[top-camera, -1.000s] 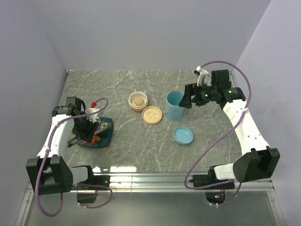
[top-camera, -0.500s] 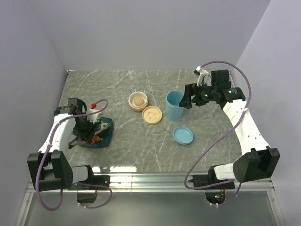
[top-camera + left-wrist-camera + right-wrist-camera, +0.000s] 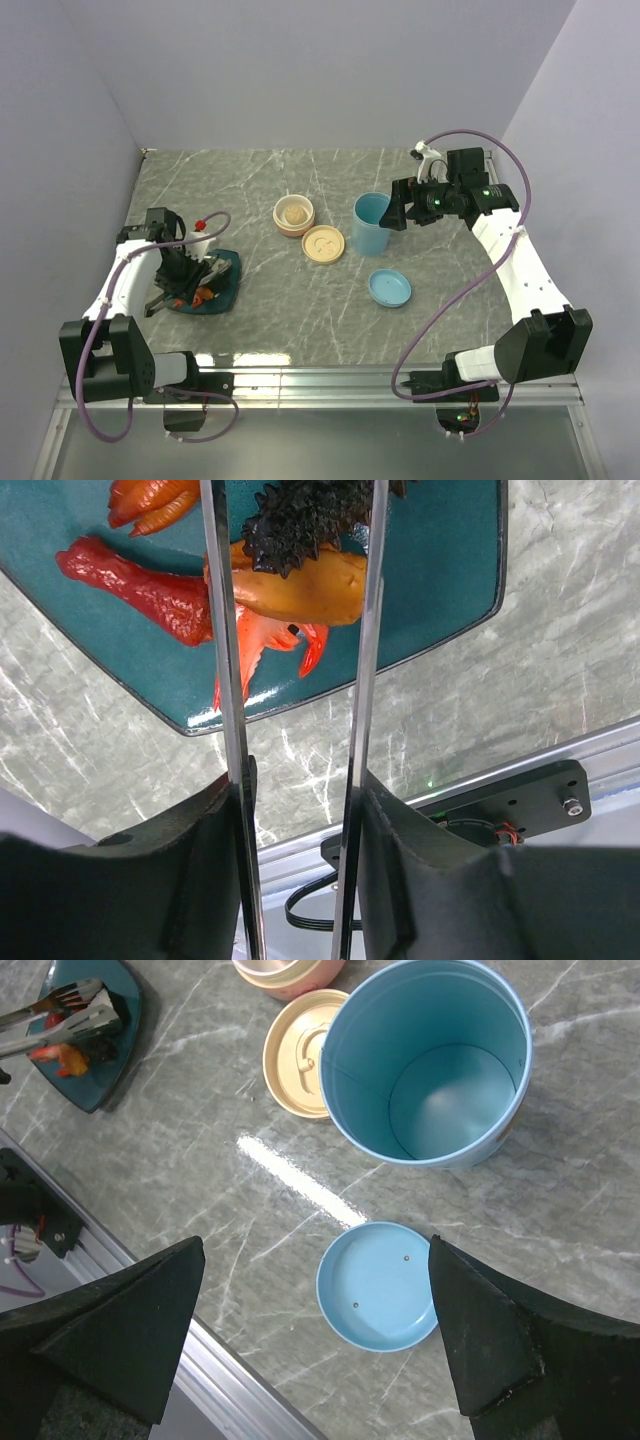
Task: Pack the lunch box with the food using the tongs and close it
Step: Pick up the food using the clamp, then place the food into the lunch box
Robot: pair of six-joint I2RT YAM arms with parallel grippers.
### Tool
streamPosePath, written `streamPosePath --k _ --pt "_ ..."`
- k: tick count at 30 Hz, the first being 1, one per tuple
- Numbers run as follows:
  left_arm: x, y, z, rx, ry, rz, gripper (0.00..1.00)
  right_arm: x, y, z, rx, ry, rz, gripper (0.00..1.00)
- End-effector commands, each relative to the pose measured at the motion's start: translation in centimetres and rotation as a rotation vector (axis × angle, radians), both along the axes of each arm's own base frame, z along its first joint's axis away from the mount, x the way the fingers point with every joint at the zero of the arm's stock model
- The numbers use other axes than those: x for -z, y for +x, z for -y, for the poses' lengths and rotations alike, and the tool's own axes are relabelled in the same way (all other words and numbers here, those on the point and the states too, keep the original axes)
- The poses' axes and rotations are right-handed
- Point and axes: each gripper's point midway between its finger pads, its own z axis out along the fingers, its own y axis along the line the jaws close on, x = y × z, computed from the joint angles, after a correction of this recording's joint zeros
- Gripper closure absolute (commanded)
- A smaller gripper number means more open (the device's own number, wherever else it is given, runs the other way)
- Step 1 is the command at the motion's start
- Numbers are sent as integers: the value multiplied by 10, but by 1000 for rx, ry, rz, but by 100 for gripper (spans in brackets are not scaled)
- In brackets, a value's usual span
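Left end effector (image 3: 300, 810) holds tongs (image 3: 226, 660) around orange food (image 3: 300, 585) on plate (image 3: 440, 570)

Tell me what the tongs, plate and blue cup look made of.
The tongs: likely polished steel, mirror-bright strips with reflections. The plate: probably glazed ceramic or glossy plastic, teal, shiny highlights near its rim. The cup: painted metal or plastic, cannot tell; smooth satin blue, thin wall.

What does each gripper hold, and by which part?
The left gripper holds the tongs, squeezing both arms well back from the tips. The right gripper is open and holds nothing.
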Motion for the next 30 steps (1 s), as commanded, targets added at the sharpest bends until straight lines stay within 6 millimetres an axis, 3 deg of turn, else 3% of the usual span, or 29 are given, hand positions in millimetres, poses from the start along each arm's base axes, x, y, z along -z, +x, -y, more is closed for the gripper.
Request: streamPosePath --k 1,19,22,25,30 --pt "-2 7 -2 -14 6 17 55 -8 2 -2 -11 16 20 0" --pt "-46 22 5 -3 -31 143 73 -10 0 -3 -22 27 17 0" --pt "-69 35 12 14 -68 210 76 -12 0 -4 -26 28 21 0" --pt "-97 49 30 66 -131 269 79 -19 3 -3 -25 23 42 0" --pt "-138 71 83 204 -213 352 81 -29 12 6 14 -26 75 0"
